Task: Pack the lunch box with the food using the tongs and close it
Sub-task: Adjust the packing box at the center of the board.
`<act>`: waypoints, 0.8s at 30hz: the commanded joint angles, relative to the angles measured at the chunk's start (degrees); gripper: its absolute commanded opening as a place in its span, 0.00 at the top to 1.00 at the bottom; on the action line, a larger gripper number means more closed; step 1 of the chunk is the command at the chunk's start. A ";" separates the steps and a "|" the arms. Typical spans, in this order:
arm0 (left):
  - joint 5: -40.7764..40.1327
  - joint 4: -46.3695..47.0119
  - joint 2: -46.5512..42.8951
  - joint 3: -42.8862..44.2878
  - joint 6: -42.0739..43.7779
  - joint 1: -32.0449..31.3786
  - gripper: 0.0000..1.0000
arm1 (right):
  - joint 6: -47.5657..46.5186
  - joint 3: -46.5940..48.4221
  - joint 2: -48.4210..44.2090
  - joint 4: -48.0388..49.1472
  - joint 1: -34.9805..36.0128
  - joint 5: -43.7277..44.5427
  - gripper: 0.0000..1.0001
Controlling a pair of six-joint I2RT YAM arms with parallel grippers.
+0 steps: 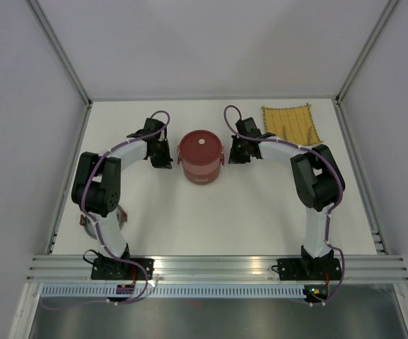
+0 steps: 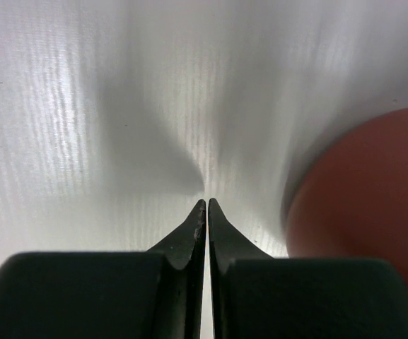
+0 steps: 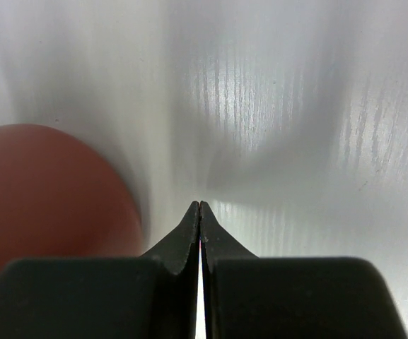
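The lunch box point(image 1: 201, 157) stands mid-table as a dark-red round stack, with a lid and pale centre knob on top. My left gripper point(image 1: 163, 162) sits just left of it, shut and empty, tips low over the table. In the left wrist view the gripper point(image 2: 206, 203) has its tips together, and the lunch box point(image 2: 373, 191) curves in at the right. My right gripper point(image 1: 233, 155) sits just right of the box, also shut and empty. The right wrist view shows that gripper point(image 3: 200, 205) shut, with the box point(image 3: 41, 191) at the left. The food and the tongs are out of view.
A yellow woven mat point(image 1: 290, 123) lies at the back right corner. A small reddish and metallic thing point(image 1: 89, 220) shows partly under my left arm near the table's left edge. White walls close in the table on three sides.
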 commanded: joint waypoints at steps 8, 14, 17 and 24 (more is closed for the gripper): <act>-7.09 -2.80 3.59 4.11 3.25 -3.62 0.94 | -0.76 2.76 0.68 -0.87 2.14 0.66 1.00; -6.21 -3.24 8.07 7.46 2.19 -7.22 0.94 | 0.55 4.17 2.53 0.10 3.46 -1.44 1.00; -6.21 -3.24 8.87 7.81 1.93 -7.58 0.94 | 0.64 4.61 2.97 0.28 3.81 -1.62 0.99; -5.42 -3.24 8.78 7.98 2.19 -7.93 0.94 | 1.43 5.32 4.73 0.80 5.13 -2.50 1.00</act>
